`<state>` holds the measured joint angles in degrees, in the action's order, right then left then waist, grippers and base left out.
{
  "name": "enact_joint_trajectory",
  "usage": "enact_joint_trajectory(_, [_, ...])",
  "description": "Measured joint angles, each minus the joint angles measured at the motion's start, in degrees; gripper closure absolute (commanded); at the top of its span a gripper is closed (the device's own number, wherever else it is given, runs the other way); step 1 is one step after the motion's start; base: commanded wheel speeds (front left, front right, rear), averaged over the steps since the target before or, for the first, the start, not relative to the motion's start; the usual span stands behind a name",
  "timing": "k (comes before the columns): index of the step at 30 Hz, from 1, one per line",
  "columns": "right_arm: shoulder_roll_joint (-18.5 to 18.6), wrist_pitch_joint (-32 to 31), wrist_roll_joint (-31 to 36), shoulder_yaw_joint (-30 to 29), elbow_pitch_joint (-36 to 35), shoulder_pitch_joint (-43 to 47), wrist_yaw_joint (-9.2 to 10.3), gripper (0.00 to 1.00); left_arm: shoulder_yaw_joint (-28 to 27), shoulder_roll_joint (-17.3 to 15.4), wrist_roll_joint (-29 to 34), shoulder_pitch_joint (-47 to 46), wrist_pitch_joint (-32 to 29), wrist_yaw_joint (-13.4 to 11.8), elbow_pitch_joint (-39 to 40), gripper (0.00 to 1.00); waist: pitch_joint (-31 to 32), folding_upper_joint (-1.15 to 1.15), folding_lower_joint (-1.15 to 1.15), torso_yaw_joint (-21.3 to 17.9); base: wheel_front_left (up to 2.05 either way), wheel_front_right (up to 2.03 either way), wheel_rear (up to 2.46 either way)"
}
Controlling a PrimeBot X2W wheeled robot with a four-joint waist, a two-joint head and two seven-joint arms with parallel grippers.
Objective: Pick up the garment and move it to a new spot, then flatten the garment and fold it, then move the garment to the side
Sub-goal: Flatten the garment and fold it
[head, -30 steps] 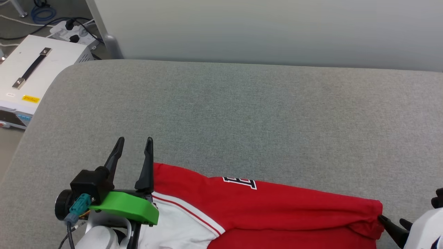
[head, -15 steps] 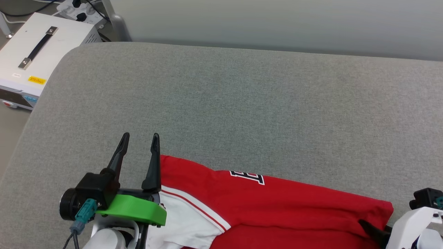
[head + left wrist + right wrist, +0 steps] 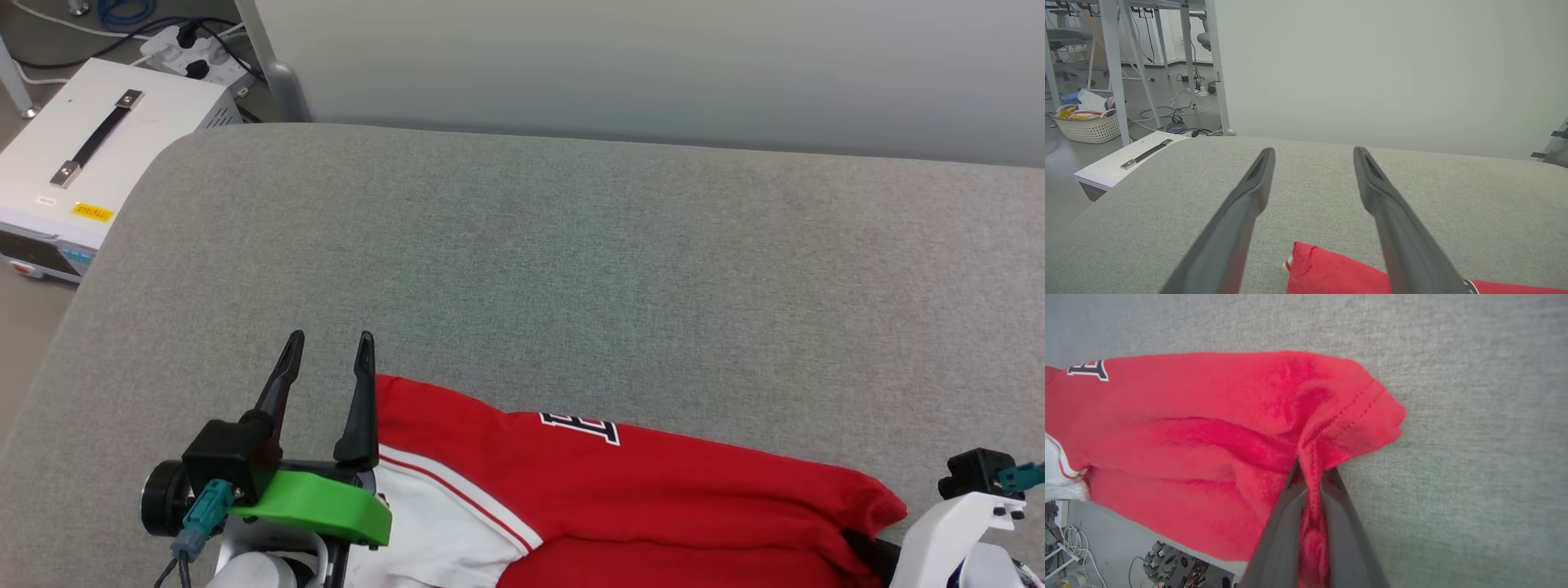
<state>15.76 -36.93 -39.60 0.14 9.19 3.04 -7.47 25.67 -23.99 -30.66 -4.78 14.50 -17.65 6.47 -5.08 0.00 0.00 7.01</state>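
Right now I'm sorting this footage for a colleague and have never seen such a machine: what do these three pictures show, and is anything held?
This is a wheeled robot with two arms, each ending in a gripper with two long dark fingers. One picture looks down from a camera on its head; the other two come from cameras on its wrists, looking along each gripper's fingers. Before it lies a grey padded surface, and at its near edge the garment, a red shirt with a white sleeve and black lettering. The left gripper is open at the shirt's left end, gripping nothing. The right gripper is shut on a pinch of red cloth at the shirt's right end. A white box with a black handle stands beside the surface.
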Motion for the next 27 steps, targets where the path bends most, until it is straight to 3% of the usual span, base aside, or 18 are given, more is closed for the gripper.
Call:
enact_joint_trajectory(7, [2.2, 0.7, 0.3, -2.6, -1.6, -0.4, -0.05, 1.0, 0.1, -0.4, 0.0, 0.7, -0.5, -0.5, 0.7, 0.0, 1.2, 0.0, 0.0, -1.0, 0.0, 0.0, 0.0])
enact_joint_trajectory(19, [4.1, -5.0, 1.8, -19.0, -2.4, 2.1, -0.05, 1.0, 0.6, -1.2, 0.0, 1.3, -1.3, -1.1, 1.8, 0.0, 2.1, 0.0, 0.0, -2.8, 0.0, 0.0, 0.0])
enact_joint_trajectory(27, [-4.6, -18.2, -12.6, -25.3, -5.2, 1.3, -0.04, 1.0, 1.0, -1.2, 0.0, 1.4, -1.4, -1.3, 1.9, 0.0, 1.9, 0.0, 0.0, -3.4, 0.0, 0.0, 0.0])
